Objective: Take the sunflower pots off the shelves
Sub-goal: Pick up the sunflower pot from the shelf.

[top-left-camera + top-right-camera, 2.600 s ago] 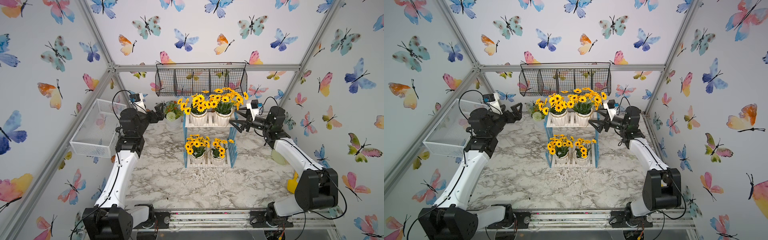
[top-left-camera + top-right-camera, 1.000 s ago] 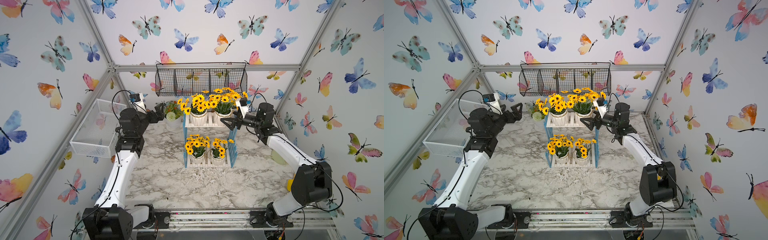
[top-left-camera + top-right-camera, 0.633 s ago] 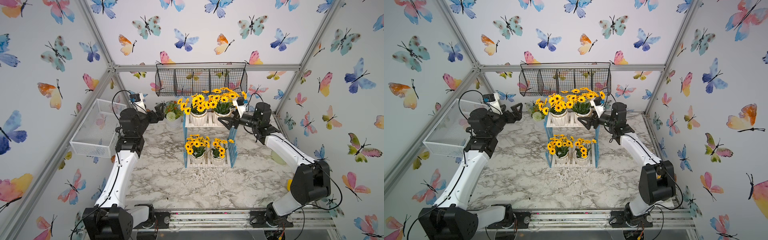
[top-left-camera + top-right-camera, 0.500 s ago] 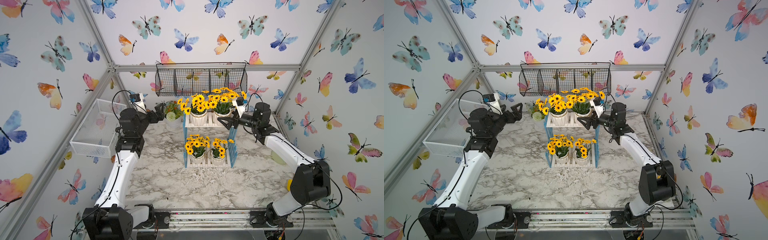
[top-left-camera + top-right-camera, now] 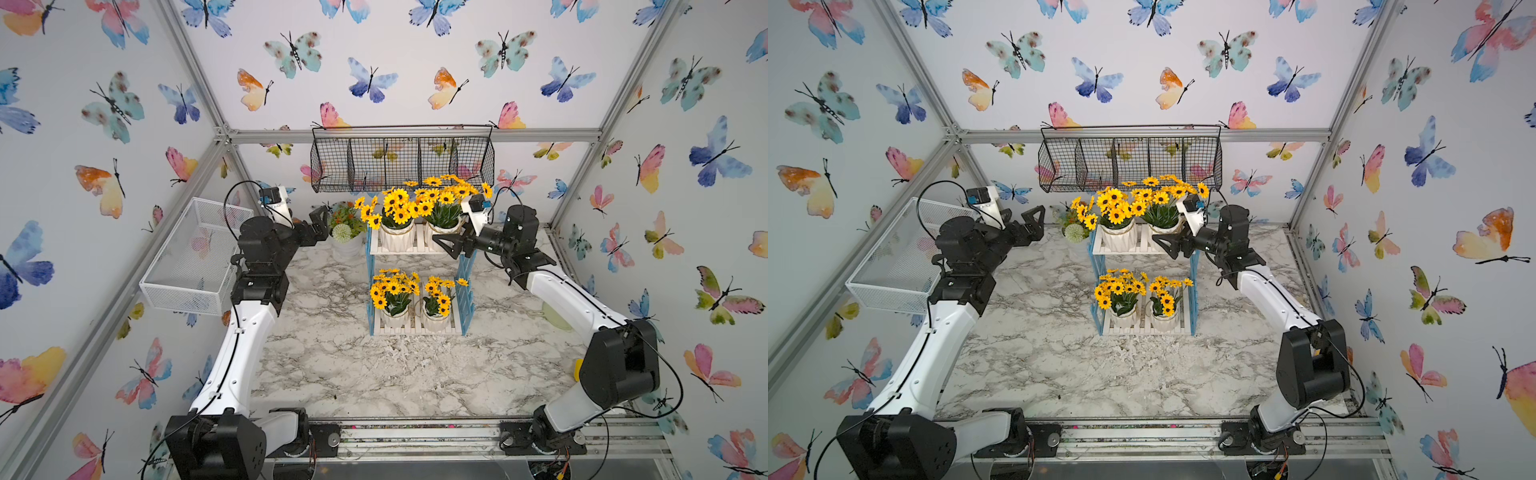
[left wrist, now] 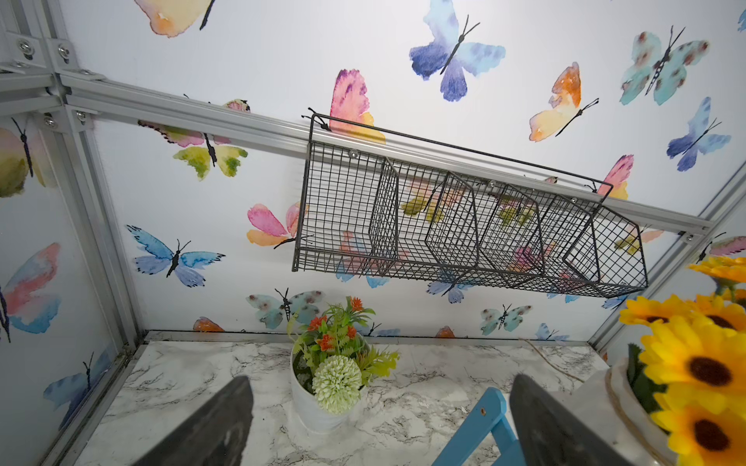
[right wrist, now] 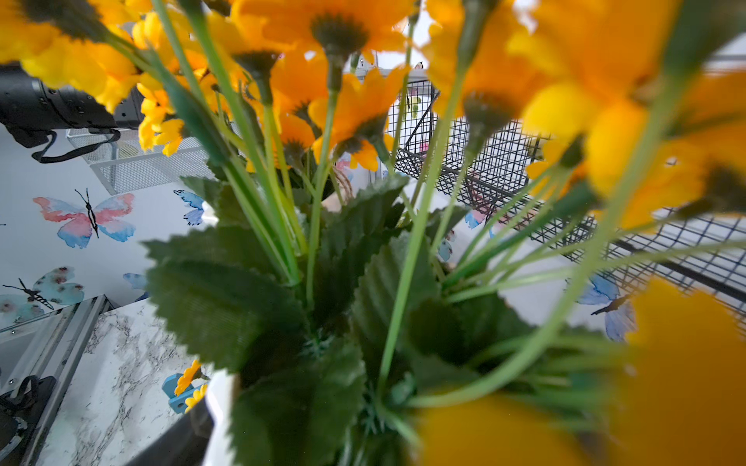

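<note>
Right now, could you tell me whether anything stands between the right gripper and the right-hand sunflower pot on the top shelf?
Nothing visible does. The right gripper is open right at that sunflower pot, whose leaves fill the right wrist view; one finger shows beside the pot's white wall.

A marble-patterned table (image 5: pixel 353 365) carries a small two-tier rack (image 5: pixel 468 270) with white slatted boards and blue side frames, set towards the back wall. The upper pair of sunflower pots (image 5: pixel 397 240) stands side by side on its top board, and the lower pair of sunflower pots (image 5: pixel 394 319) on its bottom board. A white pot of mixed flowers (image 5: pixel 347 249) stands on the table just beside the rack.
</note>
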`<state>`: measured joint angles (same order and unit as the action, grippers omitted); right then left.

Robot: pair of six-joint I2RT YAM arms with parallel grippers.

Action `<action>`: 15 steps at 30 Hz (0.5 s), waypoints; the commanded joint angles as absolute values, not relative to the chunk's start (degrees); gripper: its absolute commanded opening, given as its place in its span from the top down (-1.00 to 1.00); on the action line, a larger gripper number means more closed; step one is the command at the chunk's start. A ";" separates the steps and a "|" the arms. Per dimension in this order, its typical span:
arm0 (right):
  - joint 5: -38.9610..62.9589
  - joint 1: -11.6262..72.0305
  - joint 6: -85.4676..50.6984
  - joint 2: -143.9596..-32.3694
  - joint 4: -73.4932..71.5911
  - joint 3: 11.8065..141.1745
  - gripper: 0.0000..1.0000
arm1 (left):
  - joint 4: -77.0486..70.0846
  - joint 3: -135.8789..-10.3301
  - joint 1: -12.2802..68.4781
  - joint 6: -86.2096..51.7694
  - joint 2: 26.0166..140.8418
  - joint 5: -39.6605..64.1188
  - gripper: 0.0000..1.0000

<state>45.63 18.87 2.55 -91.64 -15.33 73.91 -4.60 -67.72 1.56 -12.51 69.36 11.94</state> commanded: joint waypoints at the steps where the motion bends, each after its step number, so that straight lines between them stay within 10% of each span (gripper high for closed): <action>1: 44.87 19.51 3.63 -92.33 -12.70 75.15 -0.56 | -6.28 -66.98 1.40 -12.47 68.19 12.57 -0.97; 15: 46.32 19.51 5.15 -90.98 -10.66 74.27 0.14 | -6.25 -66.47 1.35 -12.30 67.70 12.39 -0.97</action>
